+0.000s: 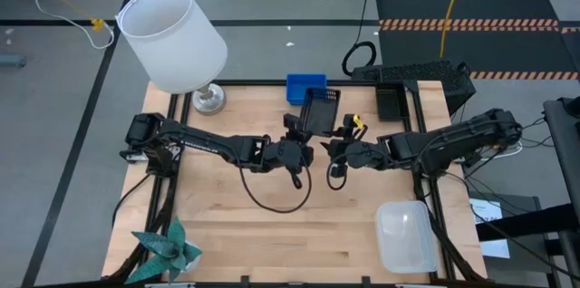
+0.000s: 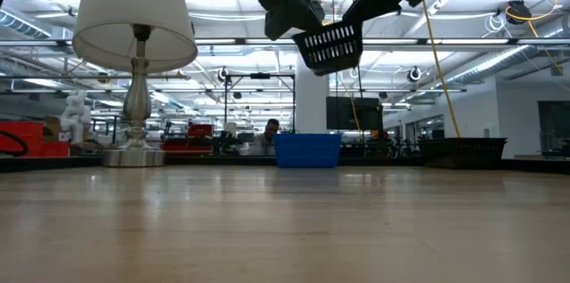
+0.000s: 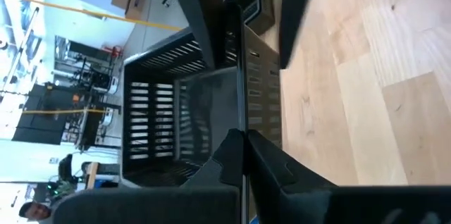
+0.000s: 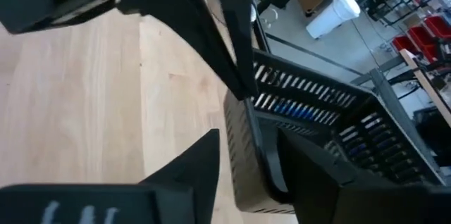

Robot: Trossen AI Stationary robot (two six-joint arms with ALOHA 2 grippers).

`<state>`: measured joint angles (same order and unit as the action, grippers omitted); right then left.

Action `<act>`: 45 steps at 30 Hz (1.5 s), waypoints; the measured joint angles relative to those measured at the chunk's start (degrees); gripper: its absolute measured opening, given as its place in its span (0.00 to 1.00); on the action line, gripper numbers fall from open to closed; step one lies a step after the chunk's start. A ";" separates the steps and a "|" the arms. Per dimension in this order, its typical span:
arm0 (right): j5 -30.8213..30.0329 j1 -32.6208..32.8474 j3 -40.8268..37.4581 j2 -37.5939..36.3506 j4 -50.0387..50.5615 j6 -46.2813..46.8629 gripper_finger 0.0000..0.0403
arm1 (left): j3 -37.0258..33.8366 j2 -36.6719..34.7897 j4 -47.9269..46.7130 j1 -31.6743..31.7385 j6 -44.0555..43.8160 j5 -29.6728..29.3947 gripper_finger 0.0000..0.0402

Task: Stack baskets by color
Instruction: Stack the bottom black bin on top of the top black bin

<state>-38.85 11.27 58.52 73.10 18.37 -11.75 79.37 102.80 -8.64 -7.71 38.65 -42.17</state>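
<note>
- A black slotted basket [image 1: 321,111] hangs tilted in the air above the middle of the wooden desk [image 1: 272,234], held between the two arms; the low view shows it [image 2: 330,47] well clear of the desk surface.
- The left tool [image 1: 295,134] is clamped narrow on one wall of the black slotted basket; its wrist view shows the two dark fingers [image 3: 232,155] pinching that wall's rim, with the basket's slotted inside [image 3: 176,122] open toward the camera.
- The right tool [image 1: 341,140] stands at the basket's opposite side, its fingers [image 4: 204,164] spread apart around a slotted wall [image 4: 310,108] of the basket; whether they press on the wall cannot be told.
- A bright blue basket [image 1: 305,87] rests at the far edge of the desk, just behind the raised one; in the low view it [image 2: 307,150] sits flat on the desk.
- A second black basket [image 1: 391,101] lies at the far right of the desk, apart from the blue one.
- A clear see-through basket [image 1: 405,235] sits at the near right corner of the desk.
- A white lampshade [image 1: 172,37] on its metal base [image 1: 208,99] stands at the far left corner, and a teal paper plant [image 1: 169,250] at the near left corner.
</note>
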 joint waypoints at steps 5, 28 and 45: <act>-0.05 -0.94 0.00 0.20 0.10 -0.51 0.25 | 0.00 0.00 0.84 -0.45 0.48 0.30 0.01; 0.39 -1.14 0.02 0.20 3.60 -2.91 0.02 | -0.04 0.00 4.86 -1.61 0.75 4.95 0.08; 4.57 -1.18 -0.04 0.24 4.25 -6.99 0.01 | 0.00 -0.13 0.43 2.53 -11.21 10.72 0.49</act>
<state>-34.28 10.09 58.48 73.34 22.61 -18.73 79.37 102.67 -8.21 -5.18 27.44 -31.45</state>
